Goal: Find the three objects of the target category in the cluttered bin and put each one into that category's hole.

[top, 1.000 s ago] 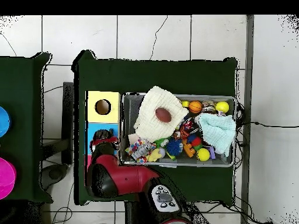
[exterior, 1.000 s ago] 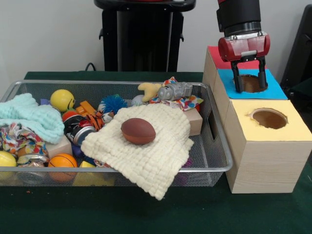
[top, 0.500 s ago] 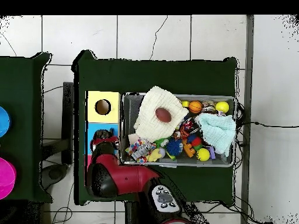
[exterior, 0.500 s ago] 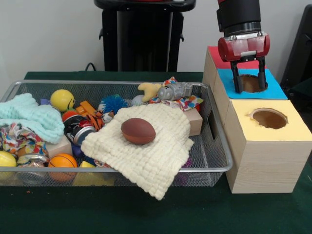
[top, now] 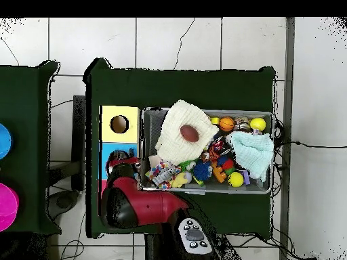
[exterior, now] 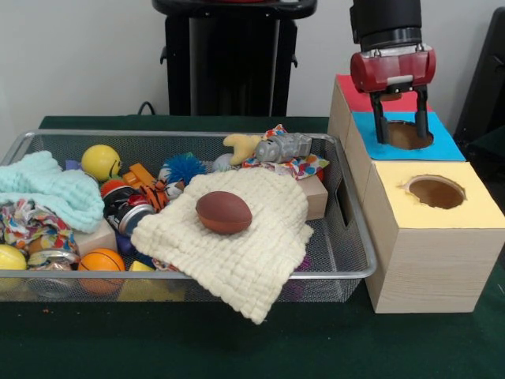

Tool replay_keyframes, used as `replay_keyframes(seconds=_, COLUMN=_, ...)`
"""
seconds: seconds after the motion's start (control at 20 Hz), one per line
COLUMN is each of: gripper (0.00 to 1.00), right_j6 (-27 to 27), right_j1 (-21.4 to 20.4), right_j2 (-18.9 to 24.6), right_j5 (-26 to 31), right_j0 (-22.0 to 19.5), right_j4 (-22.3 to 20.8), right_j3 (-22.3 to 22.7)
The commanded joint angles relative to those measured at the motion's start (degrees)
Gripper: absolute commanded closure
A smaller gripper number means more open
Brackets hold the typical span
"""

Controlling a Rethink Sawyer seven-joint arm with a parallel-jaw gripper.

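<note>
The wire mesh bin [exterior: 341,272] sits left of three joined boxes and is full of toys and cloths. It also shows in the overhead view [top: 207,112]. My gripper [exterior: 402,137] hangs open and empty over the hole of the blue-topped box [exterior: 442,147]; the overhead view shows it [top: 120,158] beside the bin's end. The red-topped box [exterior: 350,91] stands behind it, its hole hidden by the gripper. A brown football [exterior: 224,212] lies on a cream knitted cloth [exterior: 245,253]. A yellow ball [exterior: 100,161] and an orange basketball [exterior: 101,261] lie at the bin's left.
The yellow-topped box [exterior: 465,207] with its round hole stands nearest the camera. A mint cloth [exterior: 47,193], a grey toy [exterior: 282,147], a blue spiky ball [exterior: 185,166] and a wooden block [exterior: 316,193] crowd the bin. The black pedestal [exterior: 229,55] stands behind.
My gripper has risen a little above the blue-topped box and stays open. Nothing in the bin has moved.
</note>
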Motion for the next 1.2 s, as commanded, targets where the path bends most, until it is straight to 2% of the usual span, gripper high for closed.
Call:
replay_keyframes(seconds=0.05, gripper=0.0, right_j6=9.3, right_j1=-3.3, right_j2=0.7, right_j5=12.7, right_j0=-3.3, right_j4=3.0, right_j3=-2.3)
replay_keyframes(seconds=0.35, gripper=0.0, right_j6=8.3, right_j1=-4.5, right_j2=2.5, right_j5=15.9, right_j0=-6.2, right_j4=0.7, right_j3=-3.0)
replay_keyframes(seconds=0.7, gripper=0.0, right_j6=7.3, right_j1=-3.5, right_j2=4.5, right_j5=14.6, right_j0=-9.8, right_j4=-2.3, right_j3=-2.9)
replay_keyframes(seconds=0.8, gripper=0.0, right_j6=7.0, right_j1=-2.4, right_j2=4.6, right_j5=13.7, right_j0=-10.4, right_j4=-3.0, right_j3=-3.1)
replay_keyframes(seconds=1.2, gripper=0.0, right_j6=7.0, right_j1=6.0, right_j2=4.2, right_j5=5.5, right_j0=-12.7, right_j4=-8.1, right_j3=-6.1)
